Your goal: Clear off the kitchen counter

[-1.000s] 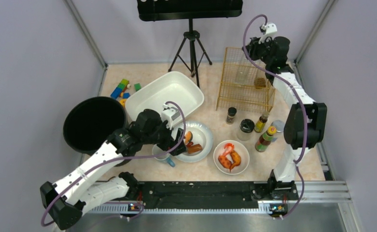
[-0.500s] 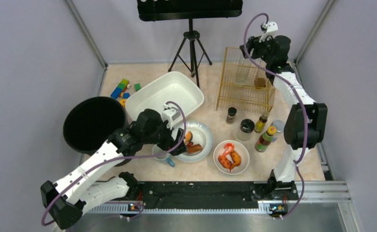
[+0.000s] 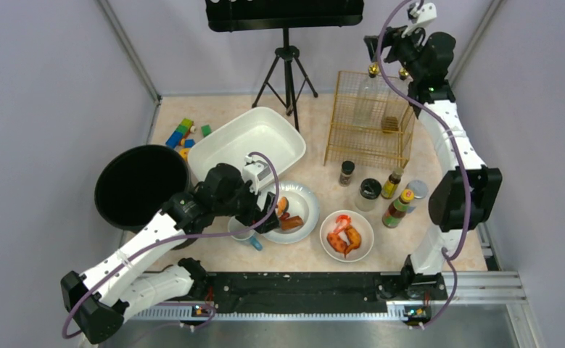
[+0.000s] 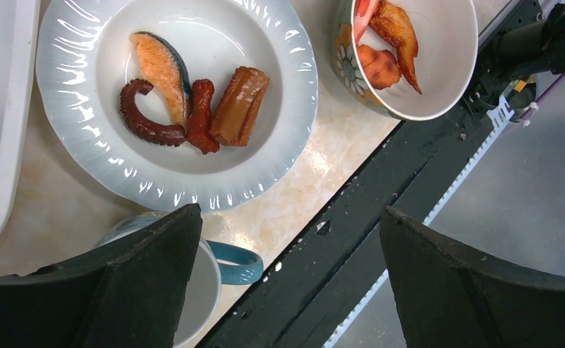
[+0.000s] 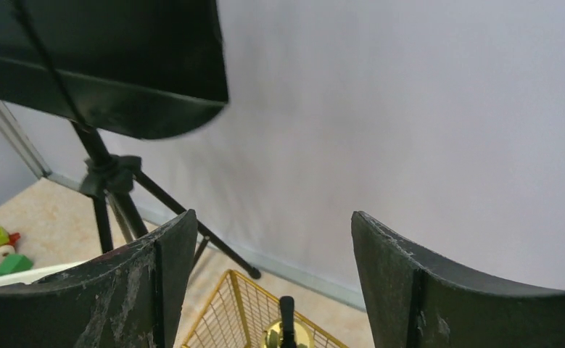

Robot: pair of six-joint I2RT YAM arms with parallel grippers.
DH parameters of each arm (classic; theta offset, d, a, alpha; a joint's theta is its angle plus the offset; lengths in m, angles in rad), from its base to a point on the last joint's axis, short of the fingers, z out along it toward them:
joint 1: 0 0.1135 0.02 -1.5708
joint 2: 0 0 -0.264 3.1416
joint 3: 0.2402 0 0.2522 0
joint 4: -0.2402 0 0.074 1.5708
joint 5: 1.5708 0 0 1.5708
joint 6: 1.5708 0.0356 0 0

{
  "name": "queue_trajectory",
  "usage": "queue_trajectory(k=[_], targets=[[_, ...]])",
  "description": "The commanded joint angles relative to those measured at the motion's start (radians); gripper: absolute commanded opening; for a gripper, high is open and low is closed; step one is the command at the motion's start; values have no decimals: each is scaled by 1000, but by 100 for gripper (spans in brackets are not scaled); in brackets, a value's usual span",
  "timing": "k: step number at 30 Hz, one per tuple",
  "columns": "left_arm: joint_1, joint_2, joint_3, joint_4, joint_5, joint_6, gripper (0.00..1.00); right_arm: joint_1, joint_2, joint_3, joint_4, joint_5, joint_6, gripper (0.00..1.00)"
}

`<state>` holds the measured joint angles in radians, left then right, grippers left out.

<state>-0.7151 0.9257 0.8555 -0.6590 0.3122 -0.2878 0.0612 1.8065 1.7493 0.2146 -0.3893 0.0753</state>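
The kitchen counter (image 3: 315, 163) is a beige marbled top. On it stand a white plate (image 3: 310, 199) (image 4: 294, 87) of fish, octopus and sausage, a bowl (image 3: 366, 250) (image 4: 446, 87) of shrimp, and a blue-handled mug (image 3: 244, 233) (image 4: 236, 262). My left gripper (image 3: 265, 217) (image 4: 290, 214) hangs open over the counter's front edge, its left finger above the mug, holding nothing. My right gripper (image 3: 381, 49) (image 5: 272, 217) is open and empty, high above the gold wire rack (image 3: 366, 119) (image 5: 236, 304). A gold-capped bottle top (image 3: 373, 70) (image 5: 286, 333) shows just below it.
A white tub (image 3: 246, 141) and a black bin (image 3: 140, 185) sit at the left, with toy blocks (image 3: 185, 134) behind. Sauce bottles (image 3: 397, 206) and jars (image 3: 369, 190) stand in front of the rack. A tripod (image 3: 286, 72) stands at the back.
My right gripper has opened and risen up and back from the rack, leaving the gold-capped bottle standing there. The left arm has not moved.
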Motion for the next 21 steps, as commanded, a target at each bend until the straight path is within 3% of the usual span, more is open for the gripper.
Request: queue_trajectory(k=[1,5,8,11,15,21], targets=[[0,-5,9,16,-9,14,97,18,-135,59,15,19,3,77],[0,-7,11,16,-9,16,97,16,-241,37,-100,113,87,82],[0,-12,11,19,-4,16,97,17,-332,0,-248,85,99,84],[0,-21,12,21,-4,15,98,16,-480,-175,-293,116,68,93],[-1,-28,15,22,-33,7,99,17,-707,-360,-363,230,102,96],[0,-9,35,25,-42,-15,99,15,-816,-345,-768,246,168,92]])
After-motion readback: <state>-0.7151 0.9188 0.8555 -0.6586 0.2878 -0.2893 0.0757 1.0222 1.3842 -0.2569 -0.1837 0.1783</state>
